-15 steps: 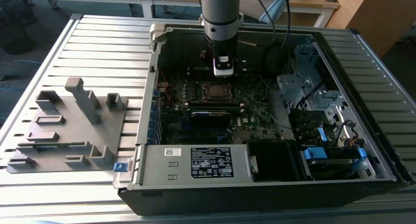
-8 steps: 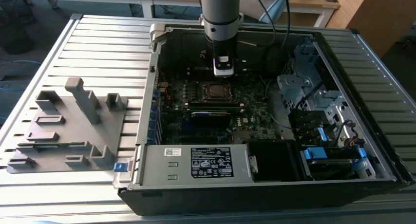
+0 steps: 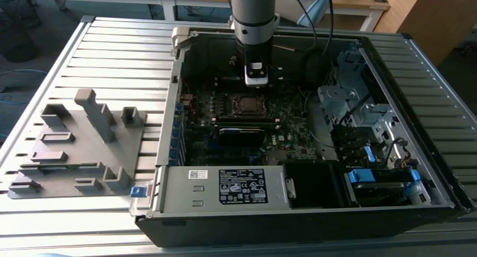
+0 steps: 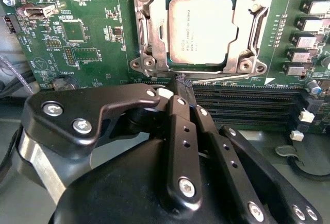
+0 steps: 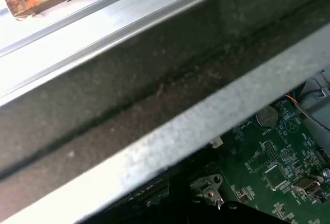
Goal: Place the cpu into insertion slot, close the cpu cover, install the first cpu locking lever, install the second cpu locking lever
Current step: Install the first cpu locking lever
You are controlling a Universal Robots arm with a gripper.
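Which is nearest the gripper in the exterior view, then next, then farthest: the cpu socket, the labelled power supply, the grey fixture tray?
1. insertion slot, just below the gripper.
2. power supply, at the case's near edge.
3. fixture tray, outside the case, at the exterior view's left.

Dull silver-grey metal cpu [image 4: 202, 31], silvery metal cpu cover [image 4: 154, 26], glossy black fingers [image 4: 181, 131], matt green motherboard [image 4: 93, 33]

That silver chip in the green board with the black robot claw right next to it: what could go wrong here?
The black tool, closed to a narrow tip, sits at the edge of the silvery metal frame around the square silver-grey chip. A slip could scrape the dark green motherboard or strike the long black memory slots right beside the tip. Pressing off-centre might skew the frame over the chip.
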